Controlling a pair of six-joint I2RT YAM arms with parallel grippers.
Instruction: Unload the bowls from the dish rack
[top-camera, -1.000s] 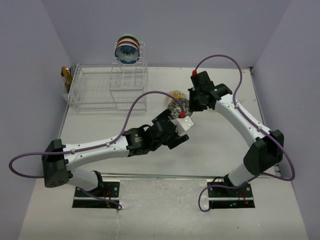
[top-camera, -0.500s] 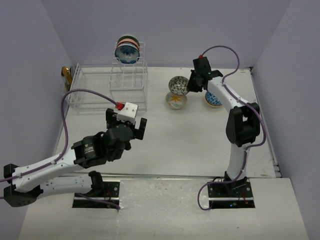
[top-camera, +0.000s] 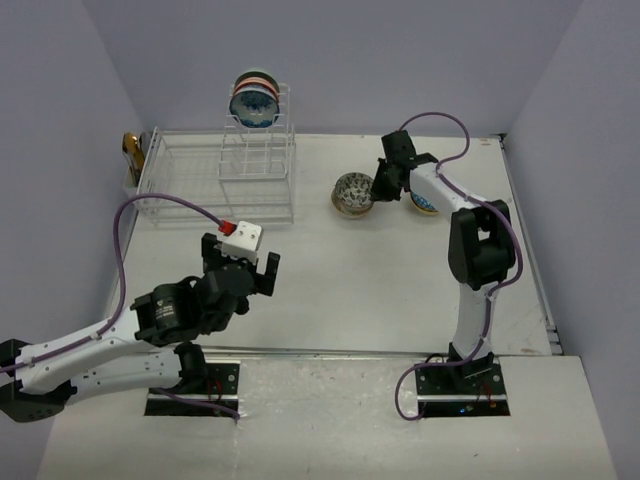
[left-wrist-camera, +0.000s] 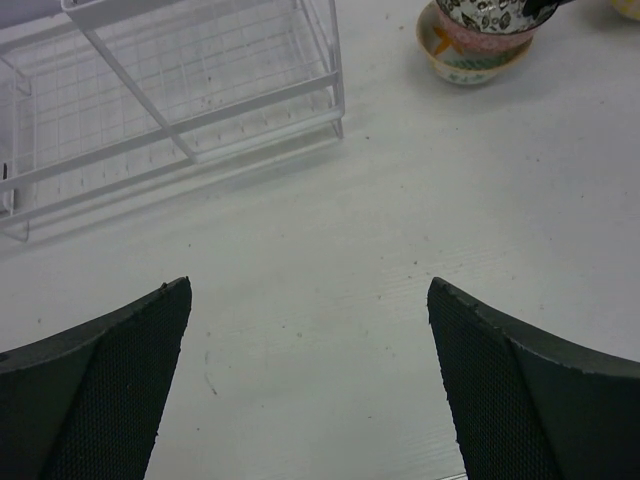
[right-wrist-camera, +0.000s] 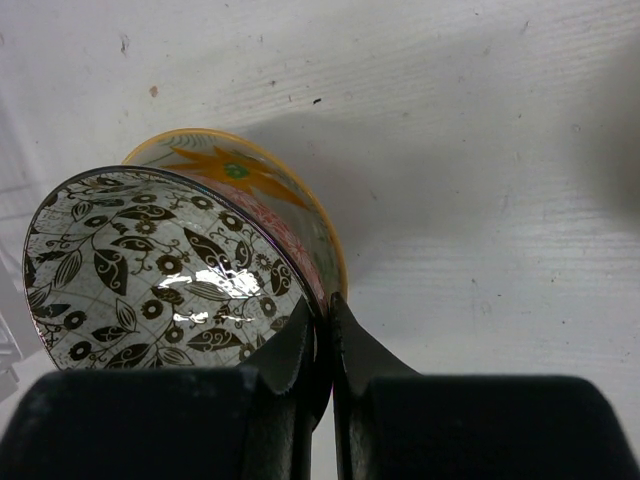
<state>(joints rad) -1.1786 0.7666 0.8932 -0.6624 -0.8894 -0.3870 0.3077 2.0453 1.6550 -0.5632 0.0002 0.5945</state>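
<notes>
The white wire dish rack (top-camera: 215, 185) stands at the back left. A blue-patterned bowl (top-camera: 253, 101) sits on edge at the top of its tower. My right gripper (top-camera: 381, 184) is shut on the rim of a black-and-white leaf-patterned bowl (top-camera: 351, 189), which rests tilted in a stack on the table. In the right wrist view the gripper (right-wrist-camera: 323, 305) pinches that bowl (right-wrist-camera: 160, 270) over a yellow bowl (right-wrist-camera: 262, 186). My left gripper (top-camera: 243, 272) is open and empty over bare table; its wrist view (left-wrist-camera: 308, 285) shows the rack (left-wrist-camera: 180, 100) and the bowl stack (left-wrist-camera: 470, 45) ahead.
A blue bowl (top-camera: 426, 204) sits on the table just right of the right gripper. A small golden-brown object (top-camera: 131, 150) stands at the rack's left end. Purple walls close in the table on three sides.
My left arm pulled back from the table's middle to the near left. My right gripper carried the leaf-patterned bowl and lowered it onto the yellow bowl.
</notes>
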